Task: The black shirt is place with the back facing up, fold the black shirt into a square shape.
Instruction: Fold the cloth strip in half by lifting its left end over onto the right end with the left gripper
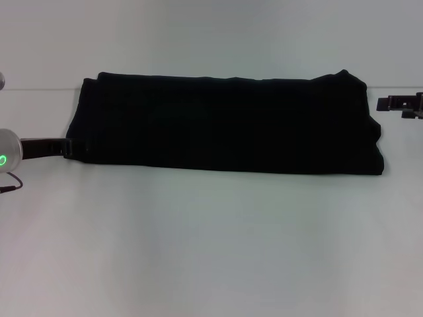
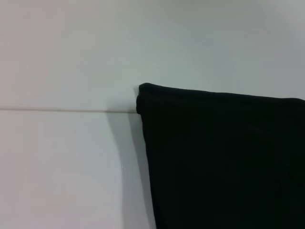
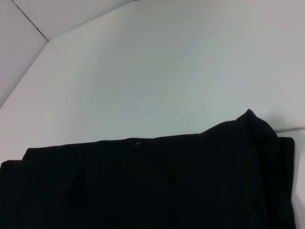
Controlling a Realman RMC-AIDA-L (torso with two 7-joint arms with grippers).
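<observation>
The black shirt (image 1: 225,122) lies on the white table as a long folded band running left to right, plain side up with no lettering showing. My left gripper (image 1: 68,146) reaches in low from the left and meets the shirt's left end near its front corner. My right gripper (image 1: 398,107) hovers just off the shirt's right end, apart from the fabric, open with nothing between its fingers. The left wrist view shows one corner of the shirt (image 2: 224,157) on the table. In the right wrist view an edge of the shirt (image 3: 143,186) has one raised corner.
The white table (image 1: 211,251) stretches in front of the shirt toward me. A seam line (image 1: 39,88) runs across the table under the far part of the shirt. A thin cable (image 1: 10,185) hangs by my left arm.
</observation>
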